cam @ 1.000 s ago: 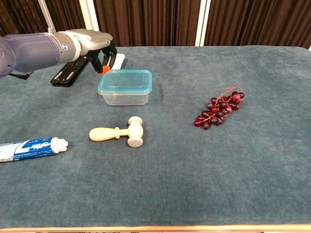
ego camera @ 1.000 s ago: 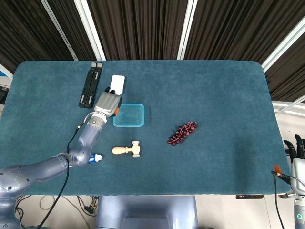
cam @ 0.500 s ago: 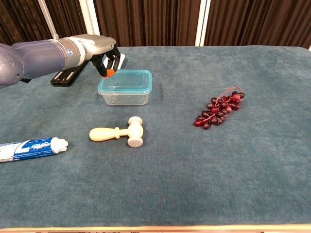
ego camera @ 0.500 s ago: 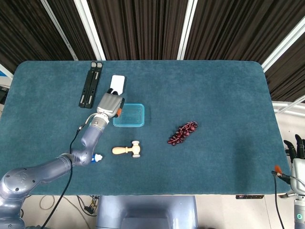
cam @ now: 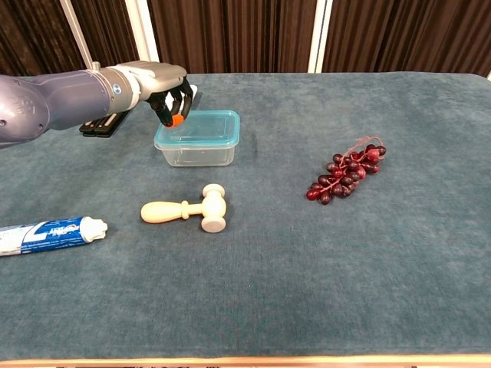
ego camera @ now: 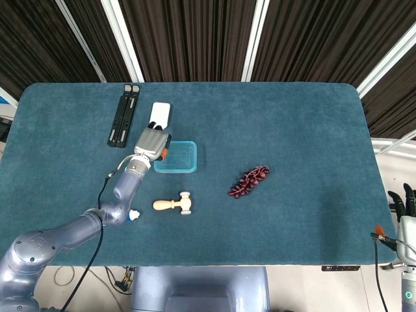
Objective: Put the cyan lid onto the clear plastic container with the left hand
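Sitting on the clear plastic container, the cyan lid covers its top, and the pair stands on the teal counter a little left of centre. At the lid's back-left corner hangs the left hand, its dark fingers curled downward with an orange tip at the lid's edge; whether it touches the lid cannot be told from either view. From above, the same left hand overlaps the left edge of the lid, and the grey arm runs back toward the near-left corner of the counter.

Just in front of the container lies a small wooden mallet, its head pointing right. A toothpaste tube lies near the left edge, well apart from the mallet. A bunch of dark red grapes rests to the right of the container, clearly separate from it. Behind the left hand sit a white card-like object and a pair of long black bars lying side by side.

The right hand shows off the counter's near-right corner, holding nothing, its dark fingers pointing up and apart.
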You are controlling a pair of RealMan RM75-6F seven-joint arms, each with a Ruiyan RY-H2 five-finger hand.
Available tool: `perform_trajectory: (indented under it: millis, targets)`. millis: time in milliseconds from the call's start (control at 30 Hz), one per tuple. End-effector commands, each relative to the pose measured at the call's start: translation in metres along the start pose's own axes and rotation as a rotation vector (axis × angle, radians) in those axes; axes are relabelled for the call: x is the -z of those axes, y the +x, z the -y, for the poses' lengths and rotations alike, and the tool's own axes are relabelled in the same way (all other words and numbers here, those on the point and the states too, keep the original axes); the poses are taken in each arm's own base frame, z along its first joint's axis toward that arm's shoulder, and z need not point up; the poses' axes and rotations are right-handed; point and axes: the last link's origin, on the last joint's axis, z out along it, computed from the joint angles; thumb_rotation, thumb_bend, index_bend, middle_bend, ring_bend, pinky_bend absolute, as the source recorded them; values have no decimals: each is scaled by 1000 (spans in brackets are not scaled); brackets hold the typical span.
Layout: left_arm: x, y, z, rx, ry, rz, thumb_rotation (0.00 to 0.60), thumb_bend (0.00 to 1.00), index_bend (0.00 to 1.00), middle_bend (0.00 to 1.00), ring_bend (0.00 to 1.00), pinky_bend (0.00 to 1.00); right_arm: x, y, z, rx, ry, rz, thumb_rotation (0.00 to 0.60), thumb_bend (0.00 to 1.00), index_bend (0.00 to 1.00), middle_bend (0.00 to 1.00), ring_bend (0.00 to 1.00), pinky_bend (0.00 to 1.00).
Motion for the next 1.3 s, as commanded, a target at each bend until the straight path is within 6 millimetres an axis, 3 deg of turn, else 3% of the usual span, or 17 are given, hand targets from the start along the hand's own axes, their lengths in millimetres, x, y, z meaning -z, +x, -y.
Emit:
perform_trajectory:
  millis: [33,567,767,1033,1300]
  targets:
    - [-1,0,-1,-3,2,1,600,490,653,573,196,122,0,0,0,0,1,1,600,291,184,40,31,0]
    - [0,-8,0,-14,3,11,600,490,654,576,196,122,0,0,0,2,-2,0,600,291,185,40,31,0]
    - [3,7,-7,-12,-26,-36,600,489,654,577,196,121,0,0,0,3,0,2,600,291,185,40,31,0]
    - [20,27,-14,0,-73,-61,600,489,657,582,196,122,0,0,0,10,5,3,600,291,184,40,30,0]
    - [42,15,-11,-28,-101,14,600,489,658,587,196,121,0,0,0,13,4,-3,600,292,184,40,29,0]
